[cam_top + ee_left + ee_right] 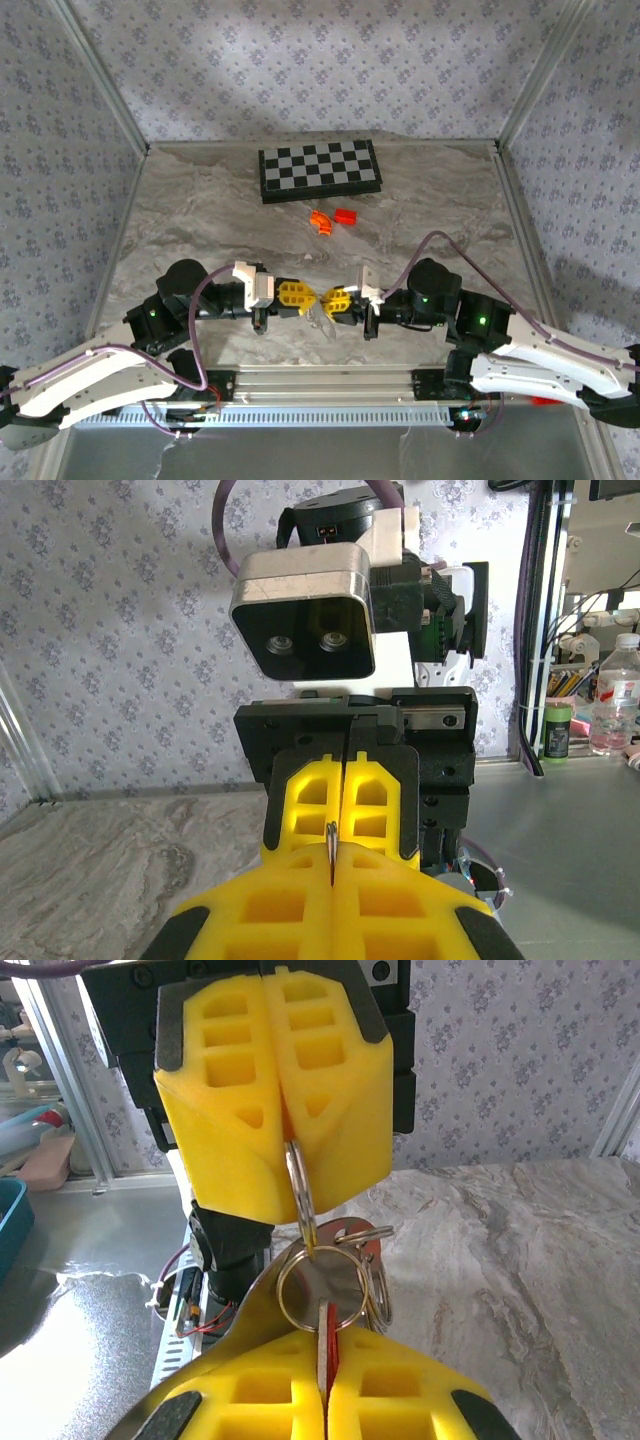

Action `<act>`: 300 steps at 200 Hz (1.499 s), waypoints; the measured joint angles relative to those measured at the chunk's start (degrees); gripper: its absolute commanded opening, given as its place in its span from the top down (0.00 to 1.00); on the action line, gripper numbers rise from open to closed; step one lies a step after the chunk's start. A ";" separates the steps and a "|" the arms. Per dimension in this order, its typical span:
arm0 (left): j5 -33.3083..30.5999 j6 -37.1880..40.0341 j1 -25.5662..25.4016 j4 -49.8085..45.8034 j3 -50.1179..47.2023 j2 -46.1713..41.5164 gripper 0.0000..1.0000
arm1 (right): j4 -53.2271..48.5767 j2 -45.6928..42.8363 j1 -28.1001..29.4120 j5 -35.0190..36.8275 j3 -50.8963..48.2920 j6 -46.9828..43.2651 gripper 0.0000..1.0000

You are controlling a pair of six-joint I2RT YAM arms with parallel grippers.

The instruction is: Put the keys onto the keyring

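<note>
Above the near edge of the desk (pixel 200 220), the left fingers (pixel 295 294) and right fingers (pixel 337 299) meet tip to tip in mid-air, so the threading step itself looks to be in hand. From the right wrist, the left fingers (pixel 262 1185) are pressed together on a thin metal loop seen edge-on, which hangs down into the keyring (pixel 284 1290), a small cluster of silvery wire rings lying between the two arms. The right fingers (pixel 290 1385) pinch the red key (pixel 331 1332), held upright beside a slim metal strip, its top touching the lower rim of the largest ring. I cannot tell whether the key's hole has caught the wire. The next move probably calls for a small, slow twist and slide, both grips firm, to run the key along the coil. The rings look springy and free to swing, so they could slip aside under a push.
</note>
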 measured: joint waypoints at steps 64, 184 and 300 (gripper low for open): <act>-0.22 0.04 0.02 -0.44 0.00 1.25 1.00 | -0.24 -1.03 -0.02 0.70 0.00 -0.04 0.99; -1.77 0.26 0.02 -4.33 0.02 1.64 1.00 | -0.61 -3.13 -0.39 2.60 0.00 -0.48 0.99; -2.86 2.27 0.02 -10.23 0.90 3.08 1.00 | -4.76 -1.90 -0.76 3.26 0.90 -2.27 0.99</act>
